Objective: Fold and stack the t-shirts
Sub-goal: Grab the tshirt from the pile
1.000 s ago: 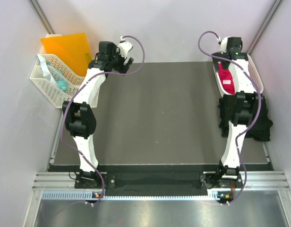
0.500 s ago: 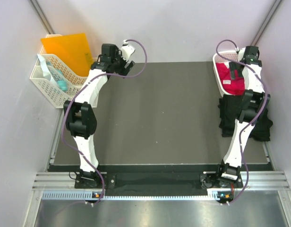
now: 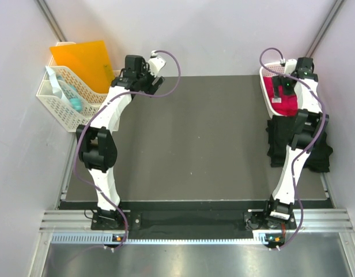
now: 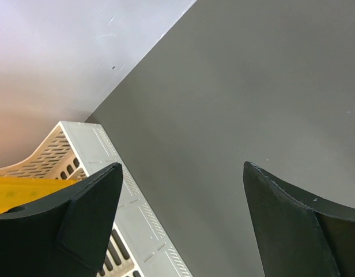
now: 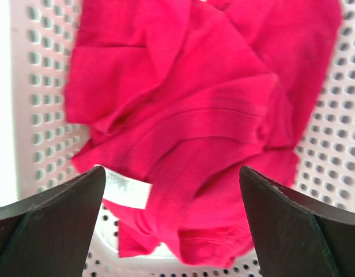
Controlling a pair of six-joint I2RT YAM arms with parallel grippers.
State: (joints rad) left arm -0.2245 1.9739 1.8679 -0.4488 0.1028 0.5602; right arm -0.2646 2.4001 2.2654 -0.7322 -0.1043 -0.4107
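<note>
Right gripper (image 5: 172, 173) spread wide, empty, above red t-shirt (image 5: 195, 115) in white basket (image 5: 27, 86), left gripper (image 4: 183, 170) released over table (image 4: 252, 86), black t-shirt (image 3: 320, 154) perhaps crumpled nearby.

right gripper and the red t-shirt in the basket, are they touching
Cannot tell. The right wrist view shows the right gripper open over the red t-shirt, no cloth pinched, but looking down hides any gap; the top view is too small.

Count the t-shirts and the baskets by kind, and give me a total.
T-shirts: 2, the red t-shirt in the right basket, the black t-shirt beside it.
Baskets: 2, the left basket and the right basket.
Total: 4
</note>
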